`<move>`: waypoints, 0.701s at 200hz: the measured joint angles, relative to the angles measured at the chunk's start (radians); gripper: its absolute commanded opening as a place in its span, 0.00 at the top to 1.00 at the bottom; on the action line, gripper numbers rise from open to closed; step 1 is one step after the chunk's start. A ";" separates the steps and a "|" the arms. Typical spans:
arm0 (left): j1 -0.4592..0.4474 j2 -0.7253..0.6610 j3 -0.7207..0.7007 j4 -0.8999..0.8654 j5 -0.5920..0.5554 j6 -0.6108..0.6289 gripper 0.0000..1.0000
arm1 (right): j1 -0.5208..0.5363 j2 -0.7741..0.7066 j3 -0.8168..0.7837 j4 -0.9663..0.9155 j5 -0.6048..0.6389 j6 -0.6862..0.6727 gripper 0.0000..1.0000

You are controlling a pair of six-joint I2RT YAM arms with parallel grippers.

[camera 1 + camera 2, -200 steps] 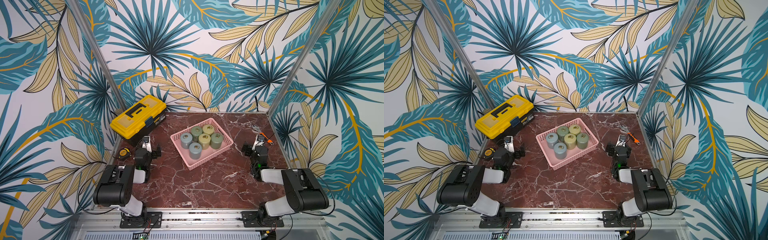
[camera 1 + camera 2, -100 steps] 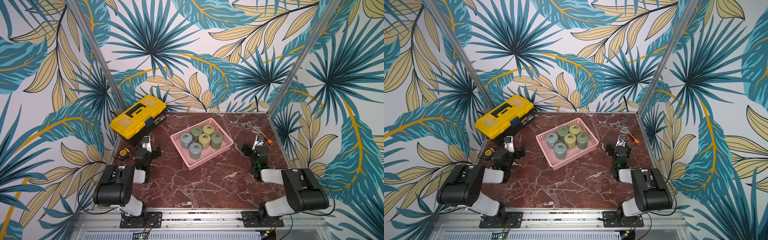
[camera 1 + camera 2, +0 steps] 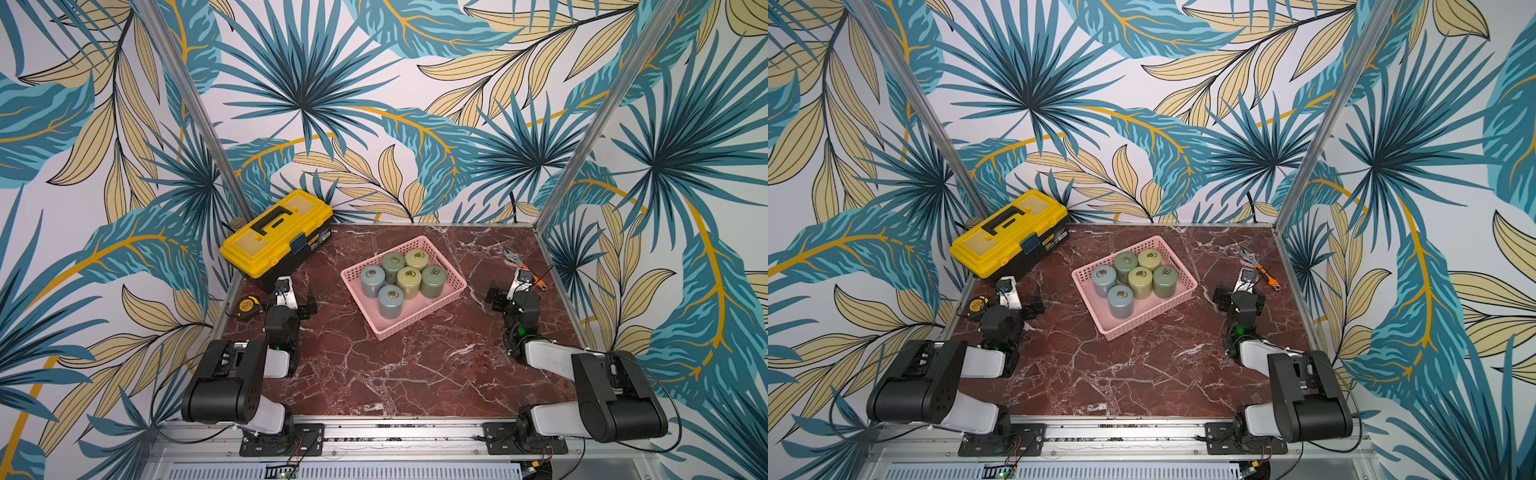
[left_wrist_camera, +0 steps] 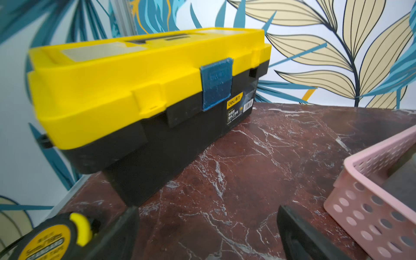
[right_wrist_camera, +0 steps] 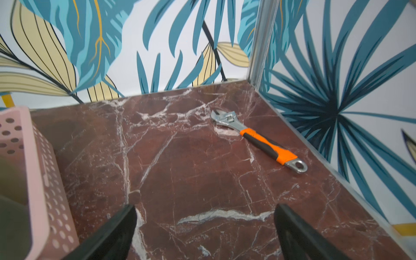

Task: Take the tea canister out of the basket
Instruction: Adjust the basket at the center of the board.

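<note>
left pincer [image 3: 296, 300] sits low over the red marble worktop [image 3: 374, 374], its jaws spread wide with nothing between them. it is just in front of the yellow toolbox [image 3: 276, 235], and a yellow-and-black tape measure [image 3: 246, 306] lies beside it at the worktop's edge. right pincer [image 3: 510, 293] is low on the opposite side, jaws just as wide and just as bare. an orange-handled wrench [image 5: 256, 138] lies flat on the marble beyond it, close to the side wall.

between the two arms, well apart from both, the pink basket [image 3: 419, 312] stands on the worktop, turned at an angle to its edges. six tea canisters [image 3: 409, 282] stand upright inside it in two rows of three, packed close together toward the far end, so the near part of the basket floor shows bare pink. two are blue-grey, two a deeper green, one olive and one pale yellow-green, and each lid carries a small metal ring. neither pincer touches the basket or any canister. each wrist view catches only a corner of the basket's perforated wall.
</note>
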 measured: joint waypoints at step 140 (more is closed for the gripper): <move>-0.001 -0.511 0.283 -0.897 0.103 -0.454 0.00 | 0.000 -0.244 0.454 -0.856 -0.291 0.082 0.01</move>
